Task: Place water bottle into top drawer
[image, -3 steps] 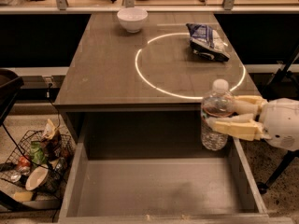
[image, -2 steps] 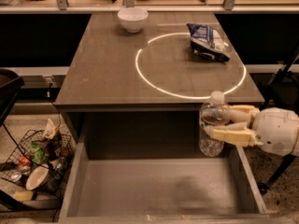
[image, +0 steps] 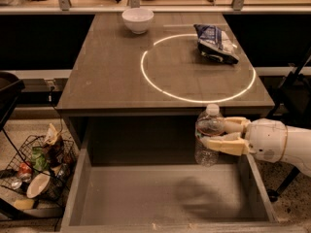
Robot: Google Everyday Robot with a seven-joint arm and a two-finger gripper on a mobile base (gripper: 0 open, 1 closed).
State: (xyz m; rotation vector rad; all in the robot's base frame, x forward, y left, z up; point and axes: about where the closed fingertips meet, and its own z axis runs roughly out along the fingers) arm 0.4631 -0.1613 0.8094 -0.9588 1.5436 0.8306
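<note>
The clear ribbed plastic water bottle (image: 208, 154), clenched by the cream gripper (image: 211, 134) from 3 o'clock, has sunk lower over the grey-brown wooden top drawer (image: 146, 193) (we judge release near).

Readable text: we find none.
Water bottle (image: 207, 155) label: we cannot make out its lettering.
Bag (image: 216, 42) on the bench (image: 107, 76): print illegible to us.
Pincer (image: 214, 134): right side, over the top drawer (image: 146, 195), clasping the water bottle.
</note>
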